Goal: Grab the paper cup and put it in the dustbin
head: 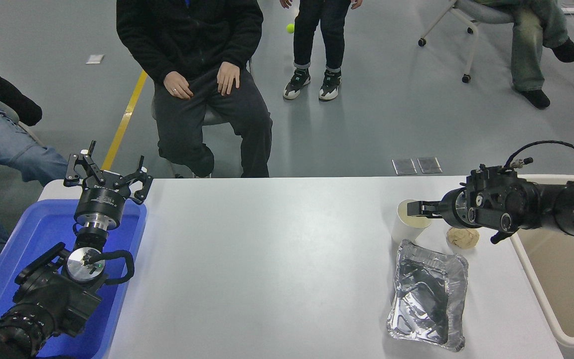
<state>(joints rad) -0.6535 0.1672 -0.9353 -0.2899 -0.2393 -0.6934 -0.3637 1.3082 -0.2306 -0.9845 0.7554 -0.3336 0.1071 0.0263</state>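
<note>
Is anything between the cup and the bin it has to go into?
The brown paper ball sits on the table just right of the cup, on the low line to the bin. The right gripper is at the cup's rim; a lifted carry should clear it.

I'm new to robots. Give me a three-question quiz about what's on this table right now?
1. True or false: the cup stands upright.
2. Which lies nearest the right gripper? A) foil tray B) cup C) blue tray
3. Fill in: the left gripper hangs open over the ____ tray.

Key: 1 true. 2 B; the gripper's tips reach over the cup's rim. 3 blue.
</note>
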